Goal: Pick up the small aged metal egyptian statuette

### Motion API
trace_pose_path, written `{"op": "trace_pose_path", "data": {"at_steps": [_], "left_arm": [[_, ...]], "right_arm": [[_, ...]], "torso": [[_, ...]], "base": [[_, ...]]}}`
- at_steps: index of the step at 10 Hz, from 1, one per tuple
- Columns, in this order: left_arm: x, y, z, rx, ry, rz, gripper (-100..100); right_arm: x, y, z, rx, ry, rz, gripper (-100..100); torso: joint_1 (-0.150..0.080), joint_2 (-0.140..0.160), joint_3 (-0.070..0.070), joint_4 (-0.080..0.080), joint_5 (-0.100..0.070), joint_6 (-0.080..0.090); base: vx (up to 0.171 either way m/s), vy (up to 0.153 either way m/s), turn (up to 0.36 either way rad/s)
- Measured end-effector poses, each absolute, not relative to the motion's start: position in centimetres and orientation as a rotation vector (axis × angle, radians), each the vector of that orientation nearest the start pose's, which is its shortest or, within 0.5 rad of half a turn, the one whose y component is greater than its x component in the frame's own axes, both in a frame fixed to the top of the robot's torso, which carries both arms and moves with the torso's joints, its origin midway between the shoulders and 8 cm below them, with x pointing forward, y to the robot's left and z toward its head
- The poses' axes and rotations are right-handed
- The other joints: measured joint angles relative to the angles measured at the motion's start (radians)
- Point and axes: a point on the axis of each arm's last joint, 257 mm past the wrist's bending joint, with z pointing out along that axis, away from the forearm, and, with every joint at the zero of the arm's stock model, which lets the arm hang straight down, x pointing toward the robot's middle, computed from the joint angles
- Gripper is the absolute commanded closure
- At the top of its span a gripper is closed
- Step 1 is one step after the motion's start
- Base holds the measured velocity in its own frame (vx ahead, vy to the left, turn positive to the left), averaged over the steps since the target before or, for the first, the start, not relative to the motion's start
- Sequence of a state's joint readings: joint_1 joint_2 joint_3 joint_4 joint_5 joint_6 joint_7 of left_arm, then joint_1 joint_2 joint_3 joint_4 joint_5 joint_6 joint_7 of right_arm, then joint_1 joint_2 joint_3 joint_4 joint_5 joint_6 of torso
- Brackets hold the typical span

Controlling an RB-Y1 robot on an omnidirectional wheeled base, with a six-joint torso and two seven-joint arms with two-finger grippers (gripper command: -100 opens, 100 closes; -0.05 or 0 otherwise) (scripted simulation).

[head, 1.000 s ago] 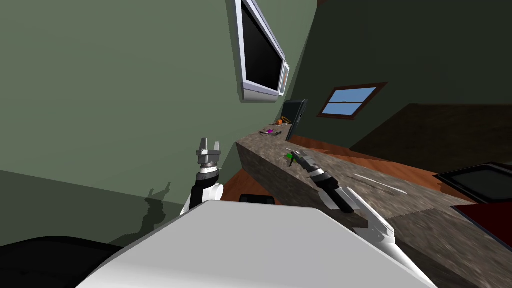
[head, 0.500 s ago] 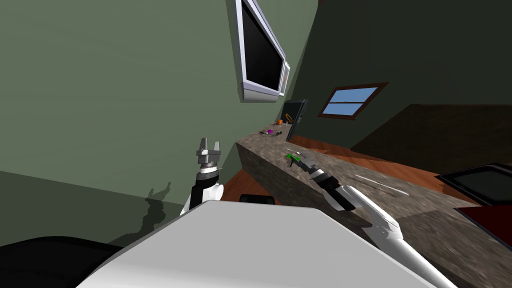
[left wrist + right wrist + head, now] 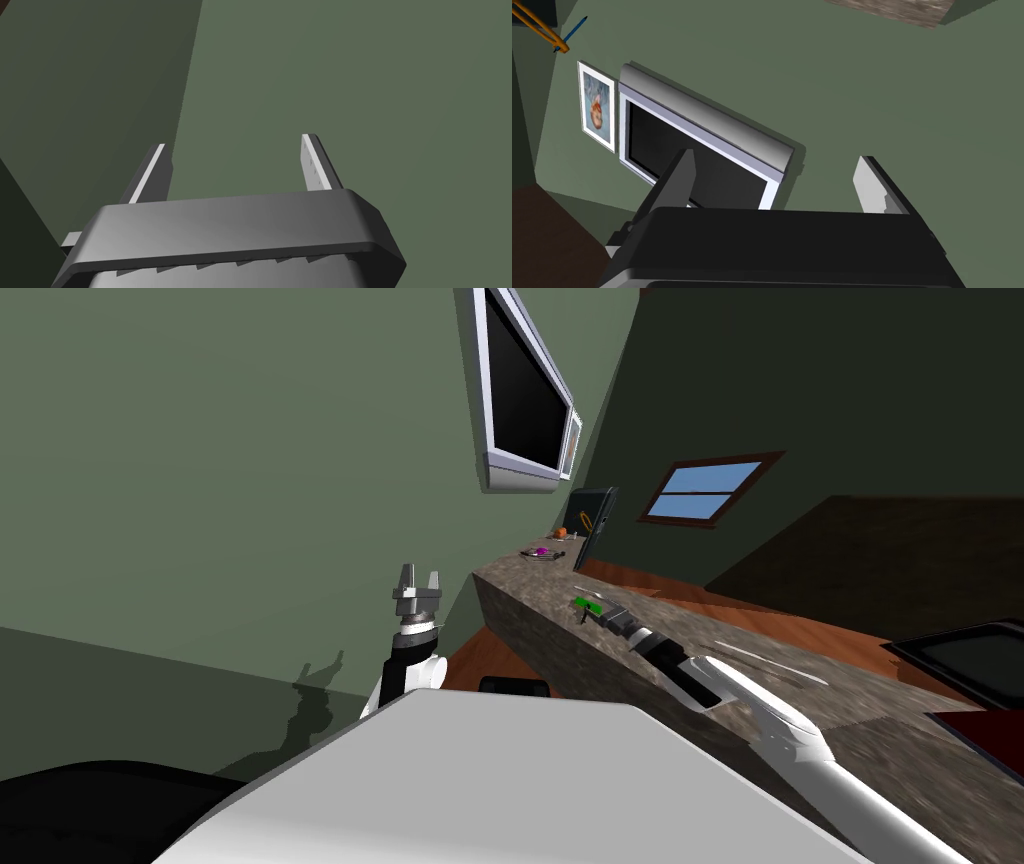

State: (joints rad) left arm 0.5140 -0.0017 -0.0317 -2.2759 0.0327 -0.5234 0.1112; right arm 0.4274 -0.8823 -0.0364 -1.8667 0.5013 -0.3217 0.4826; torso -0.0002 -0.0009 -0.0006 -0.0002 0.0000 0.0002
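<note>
Statuette [image 3: 583,607], where is it?

– Entry: on the worktop [image 3: 560,643], close to the edge facing the green wall. In the head view it reads as a small green and dark shape, too small to make out its form.

– And your right gripper [image 3: 775,157]?

– My right arm is stretched out raised above the worktop, with the gripper tip only lining up with the statuette in the head view. In the wrist view the fingers stand wide apart and point past the worktop at the wall screen [image 3: 702,160] and a small framed picture [image 3: 597,105].

– Left side?

– My left gripper [image 3: 234,141] is raised upright next to the green wall, off the worktop's end, with its fingers apart.

– Anything else on the worktop?

– Further along lie a purple item [image 3: 540,551] and an orange one [image 3: 562,532], well apart from the statuette.
</note>
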Motion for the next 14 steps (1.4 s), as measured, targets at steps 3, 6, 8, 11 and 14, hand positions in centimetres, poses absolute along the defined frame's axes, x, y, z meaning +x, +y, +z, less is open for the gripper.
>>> {"op": "trace_pose_path", "data": {"at_steps": [3,6,8,11,14], "left_arm": [[34.1,27.4,2.2,-0.720,0.553,-1.454,0],[34.1,27.4,2.2,-0.720,0.553,-1.454,0],[34.1,27.4,2.2,-0.720,0.553,-1.454,0],[34.1,27.4,2.2,-0.720,0.553,-1.454,0],[34.1,27.4,2.2,-0.720,0.553,-1.454,0]], "right_arm": [[41.3,-37.0,-20.6,-0.639,1.667,-0.003,-100],[40.9,-39.3,-22.5,-0.784,1.712,-0.109,-100],[40.7,-40.6,-23.5,-0.852,1.733,-0.155,-100],[39.8,-43.0,-24.9,-0.992,1.765,-0.243,-100],[38.7,-45.9,-26.6,-1.142,1.802,-0.331,-100]], "torso": [[0.000,0.000,0.000,0.000,0.000,0.000],[0.001,-0.001,0.000,0.000,0.000,0.000],[0.001,0.000,0.000,0.000,0.000,0.000],[0.002,-0.001,-0.001,0.000,0.000,0.000],[0.003,-0.002,-0.001,0.000,0.000,0.000]], "base": [[0.018,0.006,0.028],[0.019,0.013,0.028],[0.020,0.014,0.052],[0.032,0.026,0.069],[0.041,0.031,0.056]]}}
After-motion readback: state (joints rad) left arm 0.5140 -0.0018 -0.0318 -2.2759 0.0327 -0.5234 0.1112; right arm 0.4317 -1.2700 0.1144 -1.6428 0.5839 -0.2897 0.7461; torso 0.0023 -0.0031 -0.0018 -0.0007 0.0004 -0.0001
